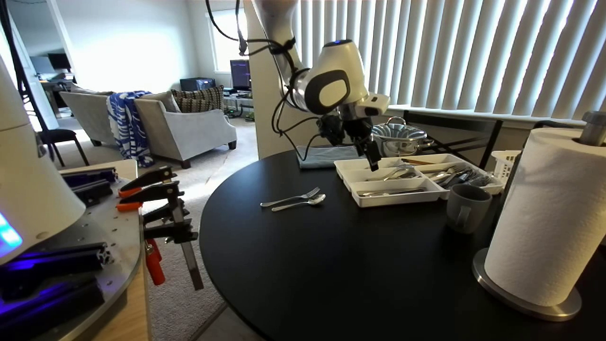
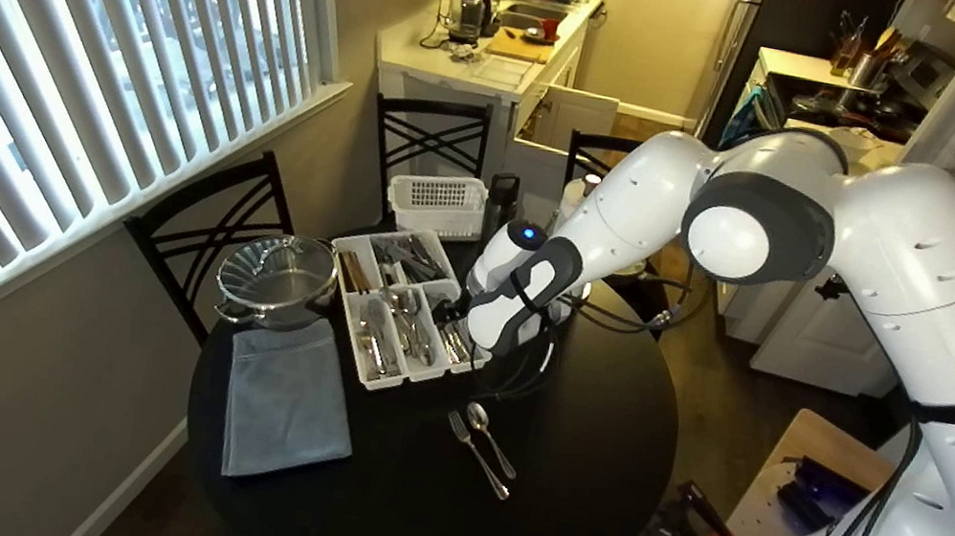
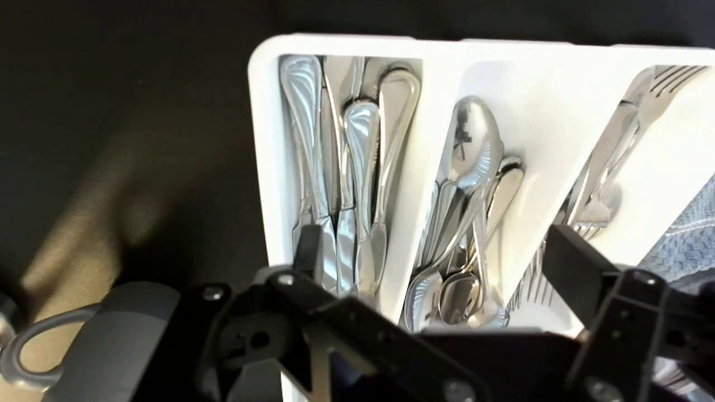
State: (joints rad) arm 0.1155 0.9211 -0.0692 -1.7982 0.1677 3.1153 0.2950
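Over cutlery tray [image 3: 434, 111], claw [image 3: 435, 248] downward, spread

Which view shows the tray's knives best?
Wrist view: close and overhead, it separates the individual knives, though the open jaws hide some lower ends. In both exterior views they look small and partly hidden.

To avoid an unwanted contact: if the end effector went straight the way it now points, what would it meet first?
Probably the white tray: the open end effector points down at its spoons and knives. Depth is unclear, so a divider may come before them.
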